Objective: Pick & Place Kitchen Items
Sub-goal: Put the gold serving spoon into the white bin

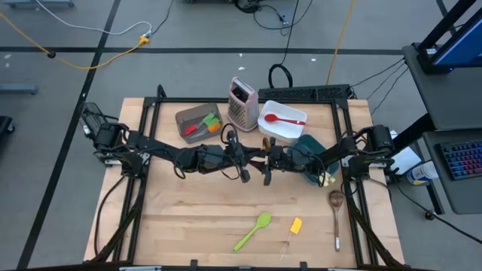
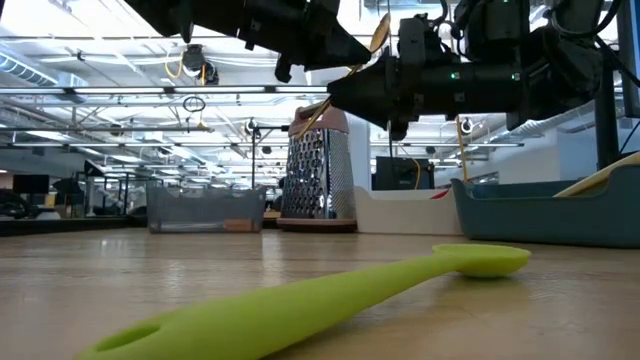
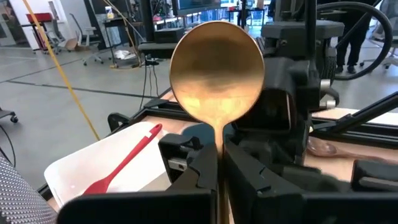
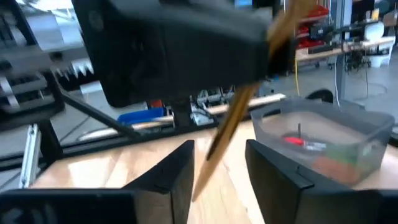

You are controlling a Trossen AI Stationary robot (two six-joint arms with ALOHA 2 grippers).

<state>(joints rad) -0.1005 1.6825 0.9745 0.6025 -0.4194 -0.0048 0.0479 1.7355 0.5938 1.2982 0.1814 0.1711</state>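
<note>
Meeting above the middle of the worktop (image 1: 188, 218), both arms faced each other. Clamped on the gold spoon (image 3: 217, 71), the left claw (image 3: 217, 165) held its bowl up. The right claw (image 4: 217, 165) stood apart around the spoon's handle, not gripping. A green spoon (image 1: 253, 230), yellow spatula (image 1: 295, 226) and wooden spoon (image 1: 336, 211) lay nearer the worktop's front edge.

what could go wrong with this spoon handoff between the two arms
The left tool pinches only the thin neck of the gold spoon, so it may pivot or slip. The right tool stands open around the tilted handle; closing off-centre might knock it loose. Both arms meet closely above the table and might collide.
</note>
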